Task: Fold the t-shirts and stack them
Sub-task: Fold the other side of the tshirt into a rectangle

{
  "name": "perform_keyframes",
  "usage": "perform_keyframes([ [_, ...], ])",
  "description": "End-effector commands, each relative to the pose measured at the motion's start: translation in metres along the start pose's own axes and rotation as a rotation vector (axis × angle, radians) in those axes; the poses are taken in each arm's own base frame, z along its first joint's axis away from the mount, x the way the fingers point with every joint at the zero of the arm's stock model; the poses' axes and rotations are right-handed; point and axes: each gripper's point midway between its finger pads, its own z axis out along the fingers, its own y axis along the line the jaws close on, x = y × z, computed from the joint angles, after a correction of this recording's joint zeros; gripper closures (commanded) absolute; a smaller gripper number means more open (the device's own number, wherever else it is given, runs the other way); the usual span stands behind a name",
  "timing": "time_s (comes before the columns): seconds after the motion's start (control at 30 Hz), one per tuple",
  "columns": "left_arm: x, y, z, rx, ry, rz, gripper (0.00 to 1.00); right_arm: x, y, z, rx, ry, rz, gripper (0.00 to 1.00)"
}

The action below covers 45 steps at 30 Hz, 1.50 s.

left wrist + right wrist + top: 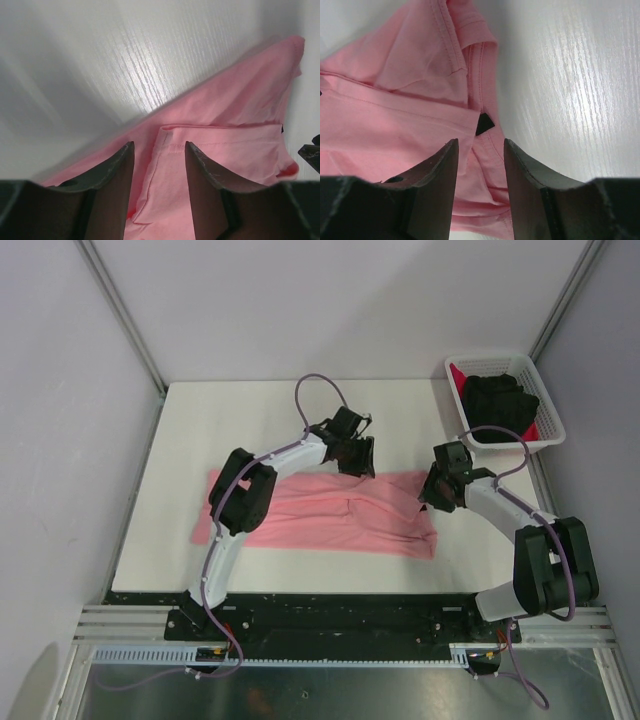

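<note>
A salmon-pink t-shirt (330,515) lies in a long band across the white table (250,420). My left gripper (357,458) hovers over its far edge near the middle. In the left wrist view the gripper (159,150) is open, with a hemmed fold of the pink cloth (240,115) under the gap. My right gripper (435,495) sits at the shirt's right end. In the right wrist view it (481,147) is open too, straddling the pink collar area (410,85) just below the dark neck label (483,122). A black t-shirt (500,398) and a red one (462,380) lie in the basket.
The white lattice basket (548,405) stands at the table's far right corner. Grey walls and metal frame posts enclose the table on three sides. Bare tabletop shows beyond the shirt's far edge and to its left.
</note>
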Motion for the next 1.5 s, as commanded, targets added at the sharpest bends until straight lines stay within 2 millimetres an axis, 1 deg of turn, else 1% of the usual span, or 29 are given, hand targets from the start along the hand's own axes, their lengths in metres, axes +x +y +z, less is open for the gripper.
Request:
perform_keyframes([
  [0.0,-0.016,-0.022,-0.006,0.056,-0.038,0.055,0.51,-0.007,0.005,-0.003,-0.034,-0.029,0.022,0.54],
  [0.17,-0.013,-0.027,-0.004,0.066,-0.032,0.065,0.55,-0.004,0.005,0.002,-0.037,-0.014,0.025,0.55],
  [0.37,-0.006,-0.026,0.003,0.068,-0.010,0.062,0.57,-0.003,0.005,0.005,-0.037,-0.009,0.027,0.55],
  [0.5,-0.006,-0.029,0.004,0.071,-0.012,0.064,0.60,-0.003,0.007,0.008,-0.044,-0.004,0.029,0.55],
  [0.63,-0.006,-0.030,0.006,0.075,-0.009,0.058,0.69,-0.002,0.010,0.011,-0.059,0.004,0.034,0.55],
  [0.8,-0.005,-0.031,0.004,0.077,-0.008,0.057,0.81,-0.004,0.009,0.015,-0.062,0.007,0.046,0.56],
  [0.97,-0.006,-0.032,-0.003,0.071,-0.017,0.065,0.93,-0.009,0.009,0.023,-0.074,-0.001,0.065,0.58],
  [1.07,-0.007,-0.031,-0.005,0.064,-0.022,0.068,0.98,-0.010,0.011,0.028,-0.085,0.005,0.079,0.60],
  [1.3,-0.006,-0.032,-0.009,0.064,-0.023,0.069,1.00,-0.005,0.010,0.037,-0.075,0.024,0.095,0.66],
  [1.47,-0.008,-0.036,-0.017,0.072,-0.033,0.075,1.00,-0.006,0.010,0.038,-0.076,0.021,0.103,0.70],
])
